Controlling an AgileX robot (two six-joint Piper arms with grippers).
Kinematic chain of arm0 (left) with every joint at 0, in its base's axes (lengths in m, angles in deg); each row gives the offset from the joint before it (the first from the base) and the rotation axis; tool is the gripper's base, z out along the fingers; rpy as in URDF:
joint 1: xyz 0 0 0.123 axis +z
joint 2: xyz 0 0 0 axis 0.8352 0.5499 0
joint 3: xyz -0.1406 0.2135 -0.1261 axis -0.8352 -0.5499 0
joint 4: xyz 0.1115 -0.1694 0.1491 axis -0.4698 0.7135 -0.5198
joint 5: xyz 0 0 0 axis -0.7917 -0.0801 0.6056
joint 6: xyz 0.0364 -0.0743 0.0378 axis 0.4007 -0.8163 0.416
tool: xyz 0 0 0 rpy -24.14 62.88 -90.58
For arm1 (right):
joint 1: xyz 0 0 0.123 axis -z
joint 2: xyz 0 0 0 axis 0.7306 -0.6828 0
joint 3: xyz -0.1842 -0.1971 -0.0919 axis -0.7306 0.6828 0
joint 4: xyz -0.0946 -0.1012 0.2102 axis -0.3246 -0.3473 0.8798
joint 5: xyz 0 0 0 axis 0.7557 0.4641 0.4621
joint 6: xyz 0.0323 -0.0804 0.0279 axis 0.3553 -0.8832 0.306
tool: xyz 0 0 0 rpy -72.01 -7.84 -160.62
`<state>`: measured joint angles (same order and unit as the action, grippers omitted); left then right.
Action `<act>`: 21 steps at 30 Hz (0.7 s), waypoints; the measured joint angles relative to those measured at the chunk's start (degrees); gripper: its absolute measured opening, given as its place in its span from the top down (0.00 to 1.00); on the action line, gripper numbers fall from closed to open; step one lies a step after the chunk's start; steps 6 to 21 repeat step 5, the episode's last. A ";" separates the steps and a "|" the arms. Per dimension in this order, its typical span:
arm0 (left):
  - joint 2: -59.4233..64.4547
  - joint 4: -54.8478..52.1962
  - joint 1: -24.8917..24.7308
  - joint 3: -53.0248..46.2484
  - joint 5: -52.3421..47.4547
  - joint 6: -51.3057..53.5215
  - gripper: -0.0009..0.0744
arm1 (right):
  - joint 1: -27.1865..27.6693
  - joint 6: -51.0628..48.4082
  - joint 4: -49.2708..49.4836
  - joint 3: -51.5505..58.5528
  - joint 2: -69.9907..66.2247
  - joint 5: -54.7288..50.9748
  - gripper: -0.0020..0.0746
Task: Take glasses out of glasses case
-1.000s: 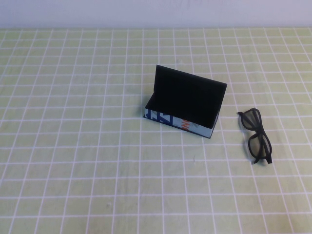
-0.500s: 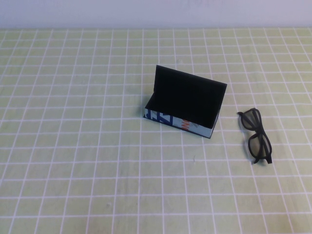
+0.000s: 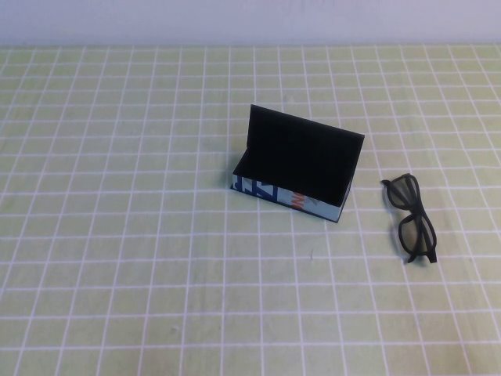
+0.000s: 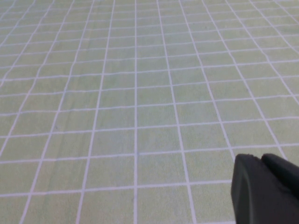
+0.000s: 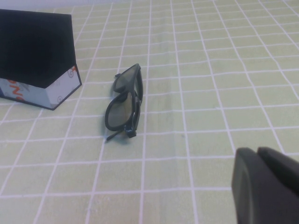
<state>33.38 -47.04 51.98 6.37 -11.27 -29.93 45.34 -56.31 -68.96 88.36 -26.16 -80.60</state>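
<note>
The black glasses case [image 3: 296, 166] stands open in the middle of the table, its lid upright and its blue-and-white printed side facing me. It also shows in the right wrist view [image 5: 37, 58]. The black glasses [image 3: 412, 218] lie folded on the cloth to the right of the case, outside it; the right wrist view shows them too [image 5: 124, 103]. My right gripper [image 5: 261, 158] is shut and empty, held back from the glasses. My left gripper [image 4: 261, 161] is shut and empty over bare cloth. Neither arm shows in the high view.
A yellow-green cloth with a white grid [image 3: 117, 235] covers the table. A pale wall [image 3: 250, 19] runs along the far edge.
</note>
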 joint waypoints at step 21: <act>0.00 0.00 0.00 0.00 0.00 0.00 0.99 | 0.00 0.00 0.00 0.00 0.00 0.00 1.00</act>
